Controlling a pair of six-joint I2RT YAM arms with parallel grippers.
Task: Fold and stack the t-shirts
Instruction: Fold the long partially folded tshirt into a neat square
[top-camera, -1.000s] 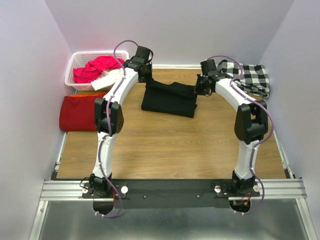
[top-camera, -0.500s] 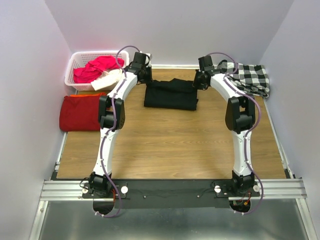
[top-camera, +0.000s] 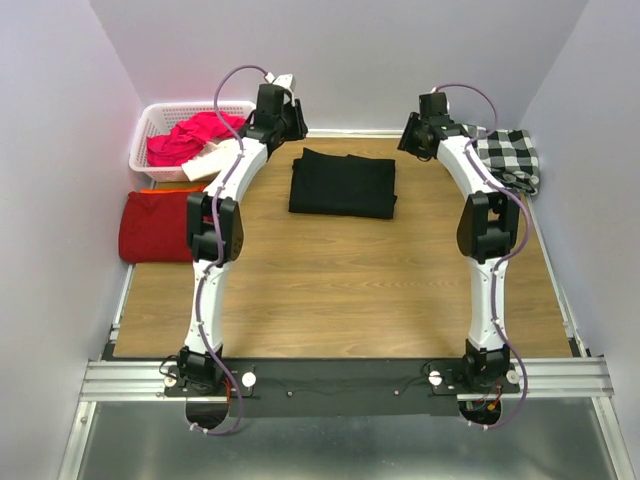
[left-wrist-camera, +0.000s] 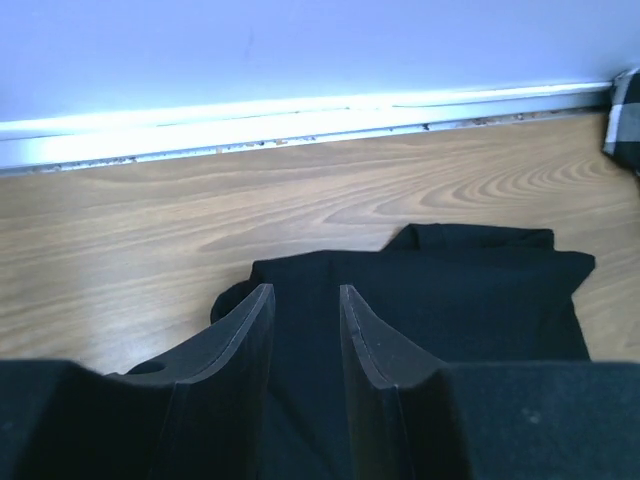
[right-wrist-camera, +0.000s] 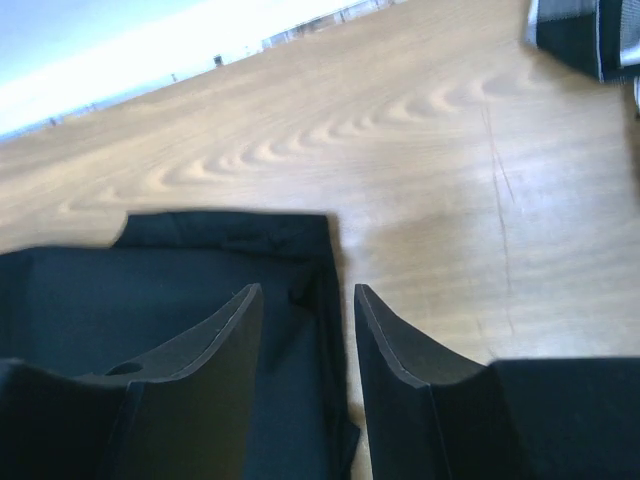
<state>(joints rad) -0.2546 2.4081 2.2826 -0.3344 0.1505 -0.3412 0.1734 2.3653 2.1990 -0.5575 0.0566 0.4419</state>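
Both arms pulled back toward the worktop's (top-camera: 330, 290) far edge, left gripper (left-wrist-camera: 305, 292) and right gripper (right-wrist-camera: 308, 292) slightly parted, empty, folded black t-shirt (top-camera: 342, 186) flat near far-edge middle, folded dark-red t-shirt (top-camera: 152, 226) at left edge.

Top external: is looking down from high behind the arm bases, taking in the whole table (top-camera: 330, 290).
Left wrist: is peering low past the left gripper (left-wrist-camera: 305, 295), facing the back wall (left-wrist-camera: 300, 50).
Right wrist: is peering low past the right gripper (right-wrist-camera: 308, 295), close over the wood.
Shared: all three are showing the black t-shirt (top-camera: 343, 184).
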